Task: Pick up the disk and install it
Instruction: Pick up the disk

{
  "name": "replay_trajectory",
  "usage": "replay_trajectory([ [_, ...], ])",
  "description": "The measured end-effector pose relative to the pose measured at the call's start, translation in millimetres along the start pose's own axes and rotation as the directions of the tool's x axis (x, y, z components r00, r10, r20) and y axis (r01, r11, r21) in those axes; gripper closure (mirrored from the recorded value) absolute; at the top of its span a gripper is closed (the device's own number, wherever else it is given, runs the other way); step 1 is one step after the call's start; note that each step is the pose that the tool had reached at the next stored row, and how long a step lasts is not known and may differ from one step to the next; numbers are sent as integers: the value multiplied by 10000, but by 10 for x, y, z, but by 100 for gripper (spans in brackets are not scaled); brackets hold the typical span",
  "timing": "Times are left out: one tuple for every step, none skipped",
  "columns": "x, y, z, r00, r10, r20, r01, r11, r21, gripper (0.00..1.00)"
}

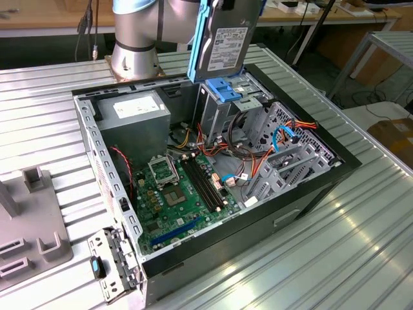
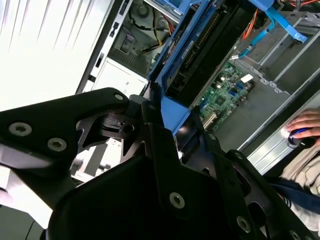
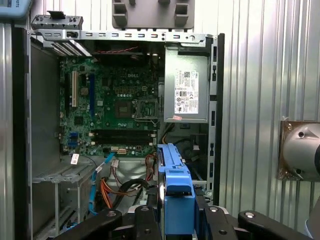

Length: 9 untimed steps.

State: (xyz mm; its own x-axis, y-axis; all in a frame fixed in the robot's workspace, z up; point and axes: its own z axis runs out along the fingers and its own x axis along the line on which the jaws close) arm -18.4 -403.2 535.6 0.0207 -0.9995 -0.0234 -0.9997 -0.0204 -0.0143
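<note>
gripper [image 3: 176,219]: fingers [image 2: 107,105] clamped on the disk [image 1: 227,40], one black finger per broad face, seen in both wrist views
disk: between the fingers, clear of every surface, standing on edge; white label w/ black print faces the exterior cam, blue rails along its edges; the blue end sticks out past the fingertips
drive bay [image 1: 219,116]: straight below the fingertips, just under the disk's lower edge; can't tell if they touch
blue latch [image 1: 222,90]: on top of the bay, right beneath the held disk
PC case [image 1: 310,194]: open, lying on its side, under the fingers
motherboard [image 3: 115,105]: on the case floor, well beyond the fingertips
PSU [image 3: 186,90]: grey box w/ white label, past the fingertips in a far corner of the case, beside the motherboard
cables [image 1: 287,139]: orange & blue, loose in the case, off to one side of the fingers
table [image 1: 361,245]: ribbed metal, carries the case
grey fixture [image 1: 32,226]: on the table at the exterior view's left, well apart from the fingers
arm base [image 1: 132,55]: bolted to the table behind the case
person's hand [image 2: 305,130]: on a mouse, beyond the case, well apart from the fingers
</note>
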Motion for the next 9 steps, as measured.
replay_trajectory([
  [29,0,-1,10000,0,-1,0,10000,0,63],
  [65,1,-2,10000,0,-1,0,10000,0,63],
  [110,2,-3,10000,0,0,0,10000,0,63],
  [135,3,-3,10000,0,0,0,10000,0,63],
  [152,3,-4,10000,0,-1,0,10000,-1,63],
  [190,4,-5,10000,0,-1,0,10000,0,63],
  [219,4,-5,10000,0,-1,0,10000,-1,63],
  [245,5,-5,10000,0,0,0,10000,0,63],
  [275,5,-6,10000,0,0,0,10000,0,63],
])
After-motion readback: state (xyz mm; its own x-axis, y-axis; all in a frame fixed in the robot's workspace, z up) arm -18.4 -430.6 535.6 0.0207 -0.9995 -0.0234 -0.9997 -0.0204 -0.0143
